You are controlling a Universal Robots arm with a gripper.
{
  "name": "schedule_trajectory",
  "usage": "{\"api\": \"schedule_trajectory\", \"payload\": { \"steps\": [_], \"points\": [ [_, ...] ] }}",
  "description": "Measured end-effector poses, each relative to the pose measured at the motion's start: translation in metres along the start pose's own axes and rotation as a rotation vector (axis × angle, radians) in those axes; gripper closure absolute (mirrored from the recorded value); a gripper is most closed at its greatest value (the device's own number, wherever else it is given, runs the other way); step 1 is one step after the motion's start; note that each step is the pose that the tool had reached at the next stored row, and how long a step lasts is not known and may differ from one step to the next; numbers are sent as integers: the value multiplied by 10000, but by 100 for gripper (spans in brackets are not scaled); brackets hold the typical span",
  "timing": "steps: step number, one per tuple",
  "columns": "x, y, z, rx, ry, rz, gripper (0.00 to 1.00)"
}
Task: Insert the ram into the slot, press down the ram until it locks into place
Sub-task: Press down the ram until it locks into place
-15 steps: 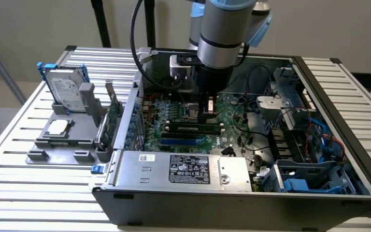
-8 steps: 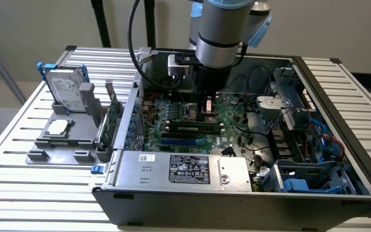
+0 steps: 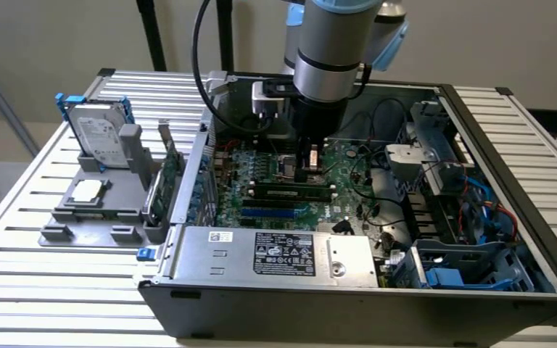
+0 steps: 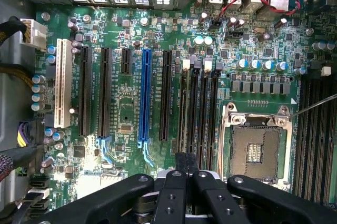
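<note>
Gripper [image 3: 310, 168] being held low over the motherboard [image 3: 289, 196] at frame centre, fingers pressed together, nothing seen gripped, ram [image 3: 286, 191] lying seated in a slot just below it

Above motherboard [image 3: 289, 177]: open top — arm enters from above.
Exterior view's right: drive cage [image 3: 434, 156], loose cables [image 3: 370, 185] crowd in.
Near edge: power supply [image 3: 273, 254] walls off access.
Fingers [image 4: 179, 171]: just above RAM slots [image 4: 197, 113].

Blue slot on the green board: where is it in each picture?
Exterior view: the blue slot lies next to the silver power supply.
Wrist view: the blue slot stands among black slots.
Shared landmark: the gripper.
</note>
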State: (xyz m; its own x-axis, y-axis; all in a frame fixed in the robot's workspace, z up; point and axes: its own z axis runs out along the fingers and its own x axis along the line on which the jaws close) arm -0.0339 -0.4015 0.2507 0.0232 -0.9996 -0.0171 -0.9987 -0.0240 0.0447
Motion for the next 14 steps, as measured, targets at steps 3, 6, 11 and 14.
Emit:
{"api": "schedule_trajectory", "payload": {
  "steps": [3, 6, 11, 14],
  "points": [
    [0, 0, 0, -1, -1, 0, 89],
    [-3, 5, 19, -1, -2, -1, 89],
    [-17, 5, 87, -1, -1, 1, 89],
    [-20, 9, 116, -1, -1, 4, 89]
  ]
}}
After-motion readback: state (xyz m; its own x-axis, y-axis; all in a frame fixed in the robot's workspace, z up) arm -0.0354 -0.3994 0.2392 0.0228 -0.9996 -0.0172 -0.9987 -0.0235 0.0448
